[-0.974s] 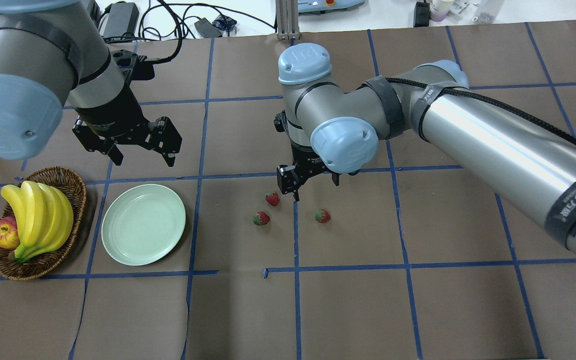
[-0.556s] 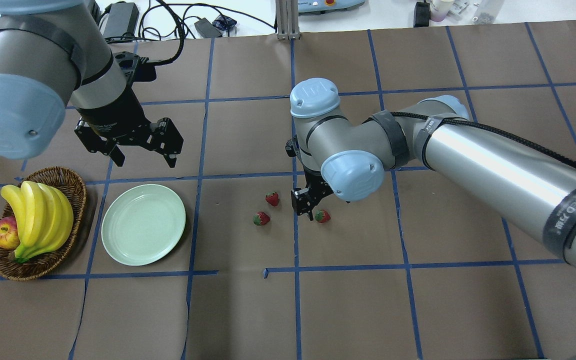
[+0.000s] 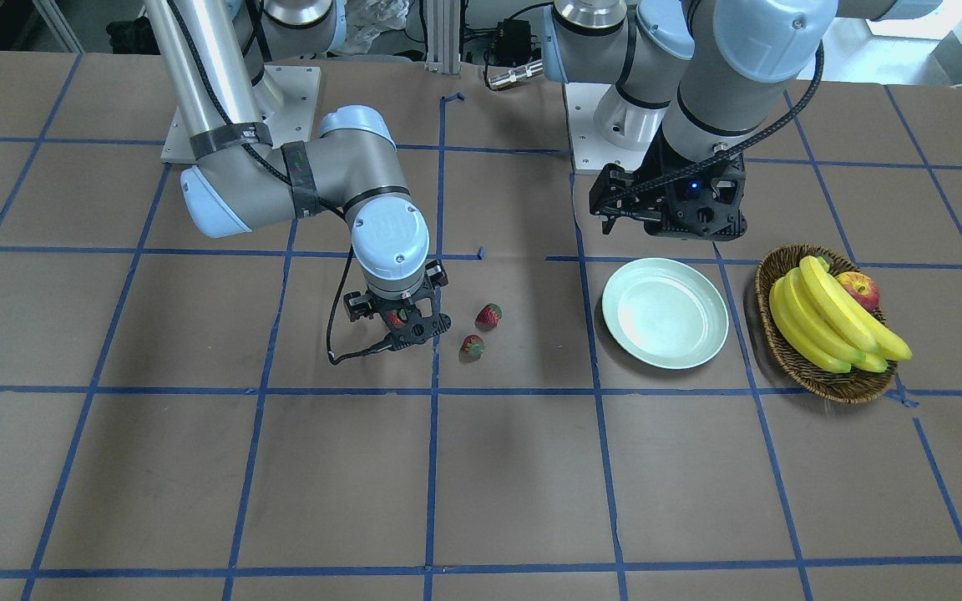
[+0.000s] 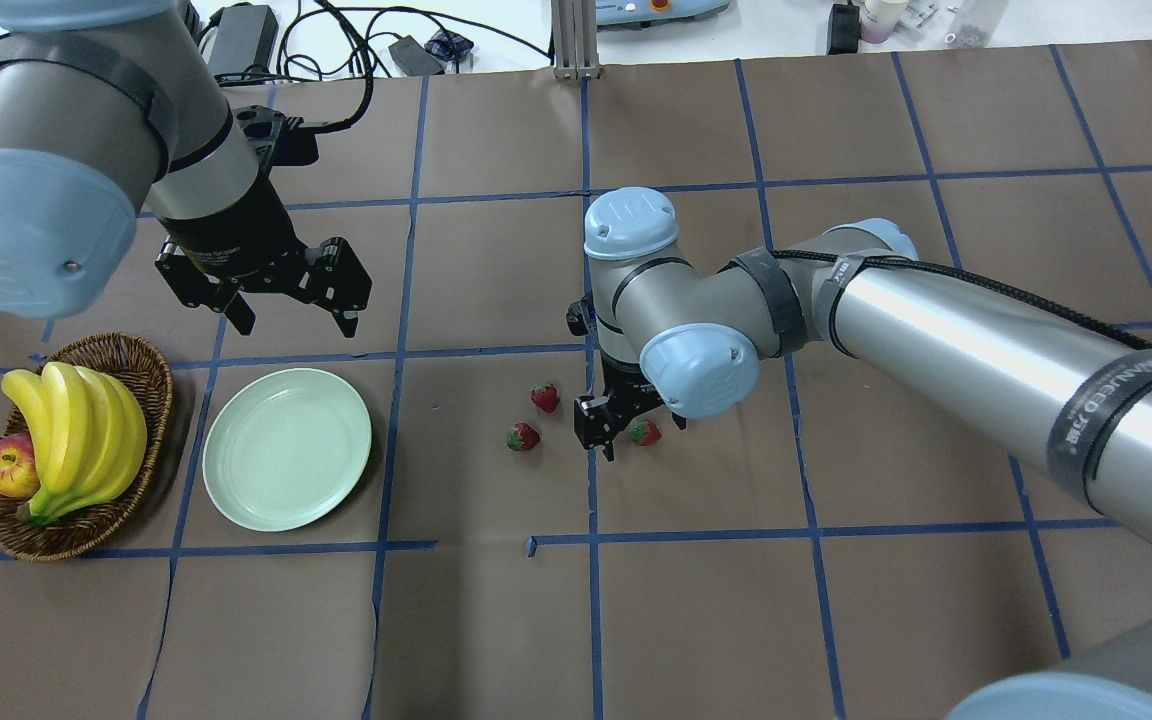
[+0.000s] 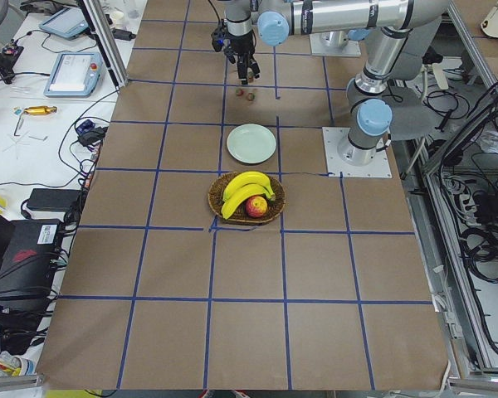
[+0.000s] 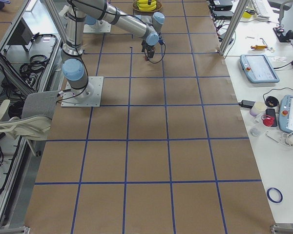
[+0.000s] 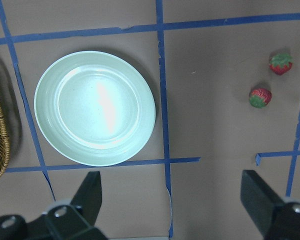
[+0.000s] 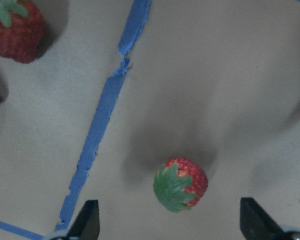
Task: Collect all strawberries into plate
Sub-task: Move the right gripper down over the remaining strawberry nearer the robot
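Three small red strawberries lie on the brown table. Two sit close together (image 4: 545,397) (image 4: 523,436), also in the left wrist view (image 7: 281,63) (image 7: 260,97). The third strawberry (image 4: 645,432) (image 8: 181,184) lies between the fingers of my right gripper (image 4: 636,436) (image 3: 397,321), which is open and lowered around it, fingers apart from it. The pale green plate (image 4: 286,450) (image 3: 665,311) (image 7: 95,107) is empty. My left gripper (image 4: 294,320) (image 7: 172,200) is open and empty, hovering just beyond the plate.
A wicker basket (image 4: 151,375) (image 3: 832,391) with bananas (image 4: 76,430) and an apple (image 4: 8,468) stands left of the plate. Blue tape lines grid the table. Cables and devices lie beyond the far edge.
My right gripper has moved toward the near side and down, from beside the upper strawberry to straddling the right-hand strawberry. The left gripper has hardly moved.
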Motion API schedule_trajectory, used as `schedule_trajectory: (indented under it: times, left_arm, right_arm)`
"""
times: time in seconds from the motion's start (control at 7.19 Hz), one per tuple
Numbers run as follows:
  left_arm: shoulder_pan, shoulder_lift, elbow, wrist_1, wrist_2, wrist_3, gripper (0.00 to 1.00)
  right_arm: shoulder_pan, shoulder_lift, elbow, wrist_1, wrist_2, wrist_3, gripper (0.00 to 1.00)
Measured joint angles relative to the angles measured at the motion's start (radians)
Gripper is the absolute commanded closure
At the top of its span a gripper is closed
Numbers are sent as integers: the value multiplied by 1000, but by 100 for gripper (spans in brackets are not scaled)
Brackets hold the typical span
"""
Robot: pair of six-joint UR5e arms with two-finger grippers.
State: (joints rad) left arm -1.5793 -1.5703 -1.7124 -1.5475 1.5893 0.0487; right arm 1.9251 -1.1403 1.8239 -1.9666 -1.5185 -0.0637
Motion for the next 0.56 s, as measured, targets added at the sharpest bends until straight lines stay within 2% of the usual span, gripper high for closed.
schedule_trajectory:
  times: [0.14, 0.42, 0.56]
  left_arm:
    - [0, 0, 0, 0, 0, 0, 0]
    - [-1, 0, 0, 0, 0, 0, 0]
    - [-1, 0, -1, 0, 0, 0, 0]
  right_arm:
    - [0, 7, 2, -9, 3, -1, 14]
    - [0, 18, 3, -16, 0, -1, 64]
    - [0, 22, 3, -16, -7, -2, 85]
